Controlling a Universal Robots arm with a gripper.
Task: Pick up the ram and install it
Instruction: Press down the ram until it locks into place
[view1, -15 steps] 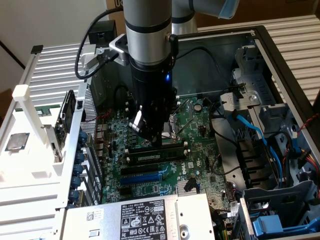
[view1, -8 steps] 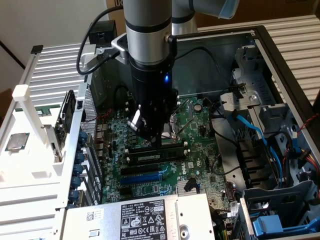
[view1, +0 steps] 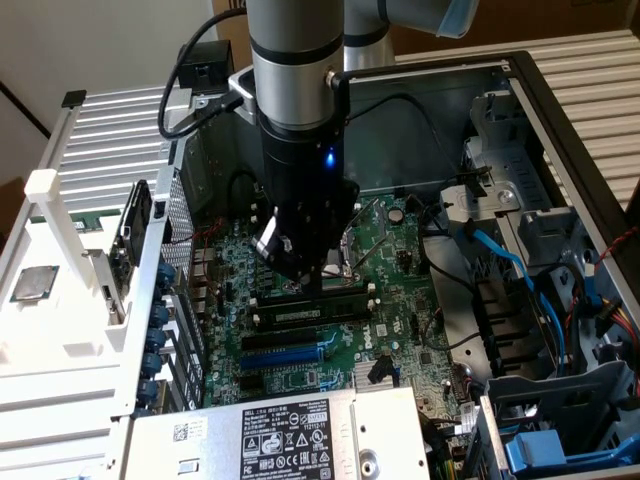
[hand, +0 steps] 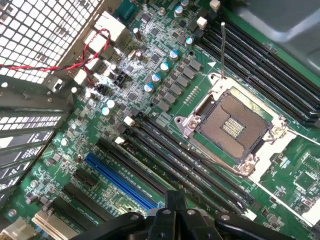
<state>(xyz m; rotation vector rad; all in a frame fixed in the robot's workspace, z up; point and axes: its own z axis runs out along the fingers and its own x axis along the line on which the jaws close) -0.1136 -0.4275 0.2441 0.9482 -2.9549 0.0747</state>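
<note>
In the exterior view the ram (view1: 308, 313), a long thin dark-green stick with a pale label, lies along one of the black memory slots on the motherboard (view1: 400, 300). My gripper (view1: 308, 284) hangs straight down over the middle of the ram, its tip just above the stick's top edge; I cannot tell whether they touch. The fingers are shut together with nothing between them. In the wrist view the shut black fingertips (hand: 175, 199) stand over the row of black memory slots (hand: 180, 160) beside the CPU socket (hand: 234, 125).
A blue expansion slot (view1: 290, 352) (hand: 120, 182) runs parallel to the memory slots. A labelled power supply (view1: 290, 435) sits at the case's near edge. Blue cables (view1: 500, 262) and drive cages fill the exterior view's right. A red wire (hand: 85, 54) loops by the perforated case wall.
</note>
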